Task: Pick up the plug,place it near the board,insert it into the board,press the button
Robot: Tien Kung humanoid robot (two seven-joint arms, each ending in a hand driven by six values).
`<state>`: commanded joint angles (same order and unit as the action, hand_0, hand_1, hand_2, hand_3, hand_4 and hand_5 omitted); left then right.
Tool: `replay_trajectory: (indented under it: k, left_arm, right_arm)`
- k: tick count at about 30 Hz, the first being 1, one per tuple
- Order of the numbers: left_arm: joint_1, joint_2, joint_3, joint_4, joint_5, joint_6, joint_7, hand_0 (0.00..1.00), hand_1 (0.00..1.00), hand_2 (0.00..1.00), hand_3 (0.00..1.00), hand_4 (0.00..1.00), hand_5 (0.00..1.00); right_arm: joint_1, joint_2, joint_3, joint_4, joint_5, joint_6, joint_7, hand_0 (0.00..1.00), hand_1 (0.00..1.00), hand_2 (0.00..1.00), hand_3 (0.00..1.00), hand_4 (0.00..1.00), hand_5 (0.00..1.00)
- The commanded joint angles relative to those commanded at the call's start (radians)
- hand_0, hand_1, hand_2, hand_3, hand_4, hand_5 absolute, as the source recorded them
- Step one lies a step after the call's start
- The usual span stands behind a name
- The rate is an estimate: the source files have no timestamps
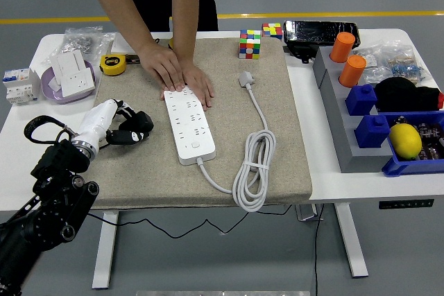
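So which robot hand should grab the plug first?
Probably the left hand: it is the only robot hand in view, resting on the mat left of the power strip. The black plug is right at its fingers. The person's hands hold the strip's far end.

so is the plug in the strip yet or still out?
Out. The black plug is at the left hand, left of the power strip. The left hand has its fingers round it.

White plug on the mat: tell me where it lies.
In the head view, the white plug lies on the beige mat, right of the white power strip and below the colourful puzzle cube.
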<state>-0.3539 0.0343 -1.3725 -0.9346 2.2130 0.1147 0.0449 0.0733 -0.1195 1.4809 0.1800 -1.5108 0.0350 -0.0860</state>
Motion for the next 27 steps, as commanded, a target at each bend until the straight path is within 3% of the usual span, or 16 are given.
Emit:
replay_trajectory:
  k: [7,8,13,14,19,20,25,27]
  left_arm:
    - [0.002,0.002,0.001,0.000,0.006,-0.005,0.003,0.739,0.737,0.558,0.511,0.948,0.275]
    - [0.003,0.002,0.001,0.000,0.007,-0.005,0.003,0.730,0.710,0.503,0.472,0.863,0.258]
    - [0.002,0.002,0.001,0.000,0.012,-0.001,0.000,0.730,0.710,0.503,0.472,0.863,0.258]
    - [0.002,0.002,0.002,0.000,0.013,0.005,-0.003,0.692,0.654,0.416,0.368,0.613,0.215]
    - [0.003,0.001,0.004,0.000,0.018,0.010,-0.005,0.692,0.654,0.416,0.368,0.613,0.215]
    - [0.003,0.001,0.004,0.000,0.018,0.010,-0.004,0.670,0.608,0.404,0.329,0.505,0.125]
    - [0.003,0.003,0.006,-0.001,0.017,0.007,-0.002,0.670,0.608,0.404,0.329,0.505,0.125]
    - [0.002,0.004,0.007,-0.003,0.016,0.007,-0.001,0.657,0.589,0.390,0.317,0.456,0.088]
  right_arm:
    - [-0.002,0.000,-0.002,0.000,0.001,0.000,-0.001,0.849,0.761,0.753,0.788,0.998,0.910]
    - [-0.001,0.000,-0.003,0.000,0.001,0.000,-0.001,0.849,0.761,0.753,0.788,0.998,0.910]
    - [-0.001,0.000,-0.004,0.000,0.002,0.000,-0.001,0.849,0.761,0.753,0.788,0.998,0.910]
    - [-0.001,0.000,-0.003,0.000,0.002,0.000,-0.001,0.849,0.761,0.752,0.788,0.998,0.909]
    - [-0.002,-0.001,-0.004,0.000,0.002,0.000,-0.001,0.849,0.761,0.752,0.788,0.998,0.909]
    - [-0.003,-0.001,-0.004,0.000,0.002,0.000,-0.001,0.849,0.761,0.752,0.787,0.998,0.909]
    - [-0.003,-0.001,-0.006,0.000,0.003,0.000,-0.001,0.849,0.761,0.752,0.787,0.998,0.909]
    - [-0.003,-0.001,-0.006,0.000,0.004,-0.001,-0.001,0.849,0.762,0.752,0.787,0.998,0.910]
